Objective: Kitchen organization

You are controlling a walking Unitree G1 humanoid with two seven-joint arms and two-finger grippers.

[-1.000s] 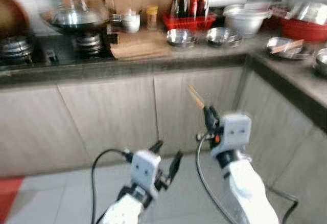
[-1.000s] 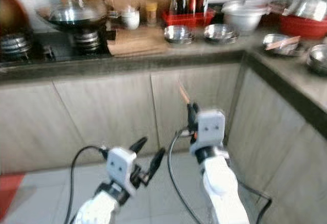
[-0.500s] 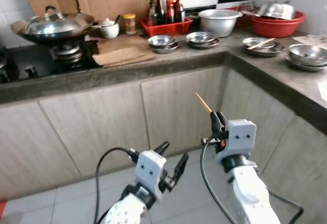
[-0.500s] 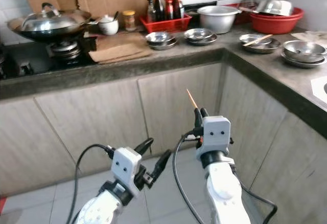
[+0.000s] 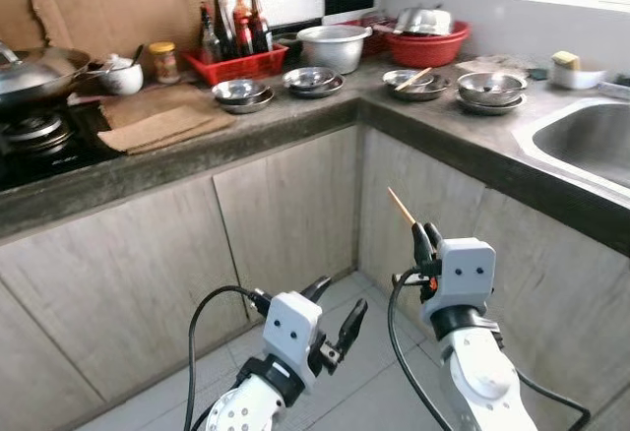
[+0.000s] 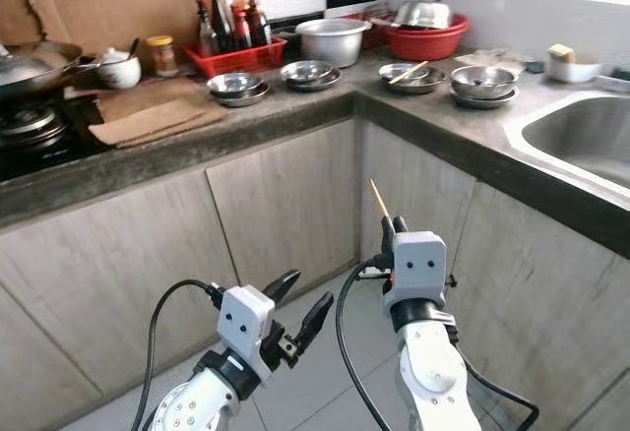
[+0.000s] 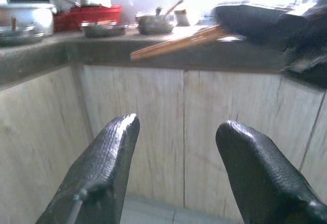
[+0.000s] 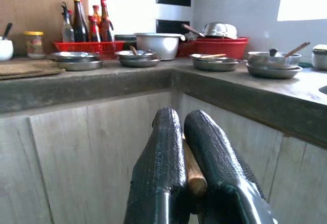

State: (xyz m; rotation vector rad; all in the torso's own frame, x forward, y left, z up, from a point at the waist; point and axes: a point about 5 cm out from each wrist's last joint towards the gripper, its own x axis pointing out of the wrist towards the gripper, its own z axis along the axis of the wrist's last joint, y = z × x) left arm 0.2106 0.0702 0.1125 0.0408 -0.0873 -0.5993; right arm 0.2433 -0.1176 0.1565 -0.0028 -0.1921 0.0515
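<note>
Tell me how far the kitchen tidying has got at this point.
Early to midway, at a guess. In hand: the right hand is shut on chopsticks, held in front of the cupboards; the left hand is open and carries nothing. Left: the steel bowls, another with a chopstick across it, still sit on the counter near the sink.

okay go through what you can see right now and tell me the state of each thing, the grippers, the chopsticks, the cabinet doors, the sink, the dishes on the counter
Right gripper: shut on the chopsticks, raised before the cabinets.
Chopsticks: held, slanting upward.
Left gripper: open, holding nothing, low.
Cabinet doors: closed.
Sink: looks dry, nothing seen in it.
Steel bowls: upright on the counter, some stacked.
Red tray: holding upright bottles.
Red basin: holding a tipped metal bowl.
</note>
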